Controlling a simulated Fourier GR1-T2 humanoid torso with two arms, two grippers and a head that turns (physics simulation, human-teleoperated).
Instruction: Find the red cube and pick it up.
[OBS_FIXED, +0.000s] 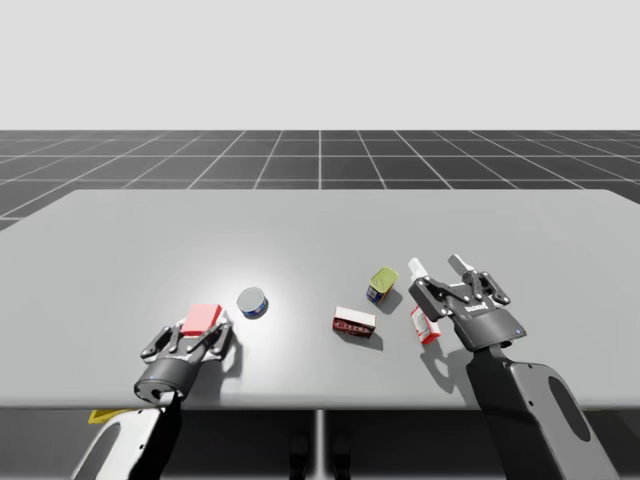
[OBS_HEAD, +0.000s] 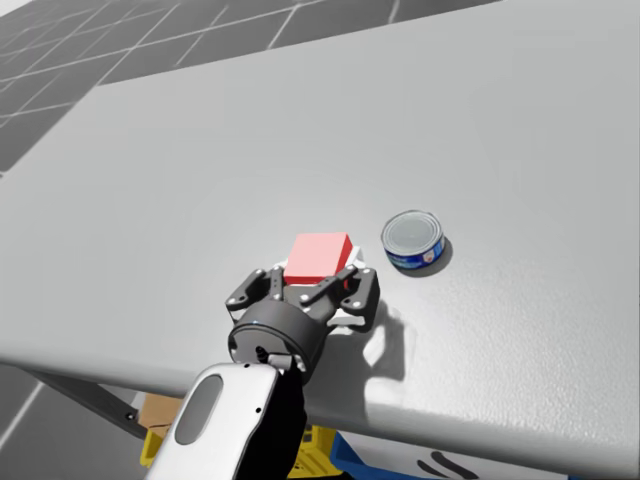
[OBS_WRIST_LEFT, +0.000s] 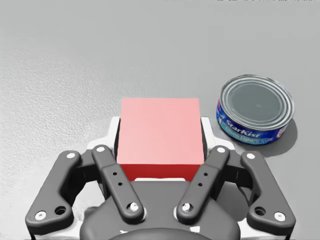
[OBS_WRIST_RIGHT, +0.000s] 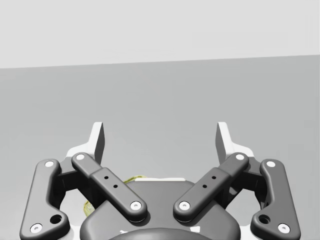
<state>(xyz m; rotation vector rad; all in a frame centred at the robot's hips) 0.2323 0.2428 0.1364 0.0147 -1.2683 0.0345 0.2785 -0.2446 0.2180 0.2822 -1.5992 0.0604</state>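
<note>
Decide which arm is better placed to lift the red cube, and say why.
Left: my left gripper clamps the red cube from both sides. My right gripper hangs open, far across the table.

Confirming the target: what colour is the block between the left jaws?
Red cube; left wrist view shows it best.

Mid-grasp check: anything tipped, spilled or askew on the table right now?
Nothing is spilled or damaged. The green can stands upright, like the blue can. The red cube sits squarely between the fingers of my left gripper, not skewed.
</note>
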